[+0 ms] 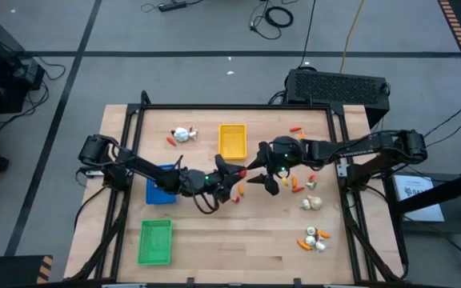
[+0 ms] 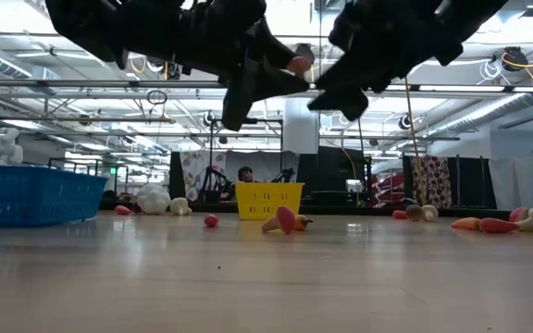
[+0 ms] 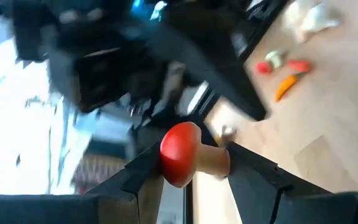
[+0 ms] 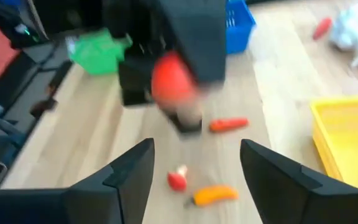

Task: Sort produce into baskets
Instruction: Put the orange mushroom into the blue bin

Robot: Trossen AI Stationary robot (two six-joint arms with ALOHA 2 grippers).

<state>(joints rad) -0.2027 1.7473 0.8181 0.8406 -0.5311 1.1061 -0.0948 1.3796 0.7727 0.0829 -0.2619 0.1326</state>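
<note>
High view, lower frame: green basket (image 1: 155, 242) lower left; small produce cluster (image 1: 314, 238) lower right. Centre: left gripper (image 1: 232, 182) clamped on red-capped mushroom (image 3: 188, 155), held off table; right gripper (image 1: 264, 170) just beside it, fingers spread, holding nothing. Blue basket (image 1: 160, 186) under left arm. Upper centre: yellow basket (image 1: 232, 141); white bulb (image 1: 184, 134) left of it.

The wooden worktop (image 1: 238, 232) carries a yellow tray (image 1: 232, 141) near its far edge; the blue tray (image 1: 160, 187) and green tray (image 1: 155, 242) lie nearer, leftward, toy vegetables (image 1: 314, 238) scattered rightward.
</note>
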